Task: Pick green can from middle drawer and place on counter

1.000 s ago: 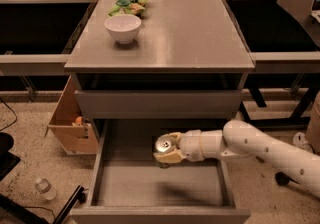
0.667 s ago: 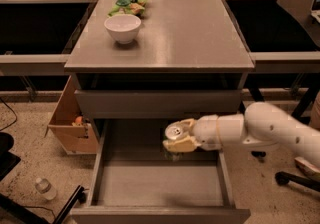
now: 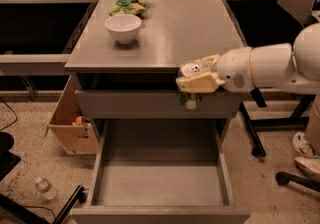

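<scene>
My gripper (image 3: 196,82) is shut on the green can (image 3: 189,99), whose silver top (image 3: 190,69) shows between the cream fingers (image 3: 199,84). It holds the can in the air in front of the counter's (image 3: 170,33) front edge, at about counter height, right of centre. The middle drawer (image 3: 160,178) stands pulled out below and holds nothing that I can see. My white arm (image 3: 270,65) reaches in from the right.
A white bowl (image 3: 123,28) and a green snack bag (image 3: 129,0) sit on the counter's back left. A cardboard box (image 3: 75,123) stands on the floor left of the cabinet, a plastic bottle (image 3: 44,188) lies lower left. Chair legs (image 3: 295,175) are at right.
My gripper has lifted the green can up out of the middle drawer to the level of the counter's front edge. The drawer now looks empty.
</scene>
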Action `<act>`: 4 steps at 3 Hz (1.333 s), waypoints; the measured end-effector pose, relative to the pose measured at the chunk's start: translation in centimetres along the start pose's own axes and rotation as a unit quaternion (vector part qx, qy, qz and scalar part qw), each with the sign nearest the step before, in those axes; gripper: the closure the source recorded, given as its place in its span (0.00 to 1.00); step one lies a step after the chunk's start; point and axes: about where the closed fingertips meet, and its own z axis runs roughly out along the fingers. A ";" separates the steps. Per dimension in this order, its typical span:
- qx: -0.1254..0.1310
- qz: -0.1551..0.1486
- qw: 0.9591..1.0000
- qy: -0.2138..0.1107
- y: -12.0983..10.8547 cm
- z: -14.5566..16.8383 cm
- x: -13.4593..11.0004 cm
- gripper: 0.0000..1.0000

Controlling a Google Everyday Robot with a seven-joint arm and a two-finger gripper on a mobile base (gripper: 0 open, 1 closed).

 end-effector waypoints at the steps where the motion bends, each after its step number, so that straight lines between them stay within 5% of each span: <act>1: 0.065 0.001 0.998 -0.017 -2.6 -1.8 -6.8 1.00; 2: 0.141 0.021 0.989 -0.035 -7.6 -1.4 -11.2 1.00; 3: 0.188 0.049 0.980 -0.039 -12.6 0.8 -13.1 1.00; 4: 0.207 0.091 0.973 -0.038 -16.9 3.4 -13.1 1.00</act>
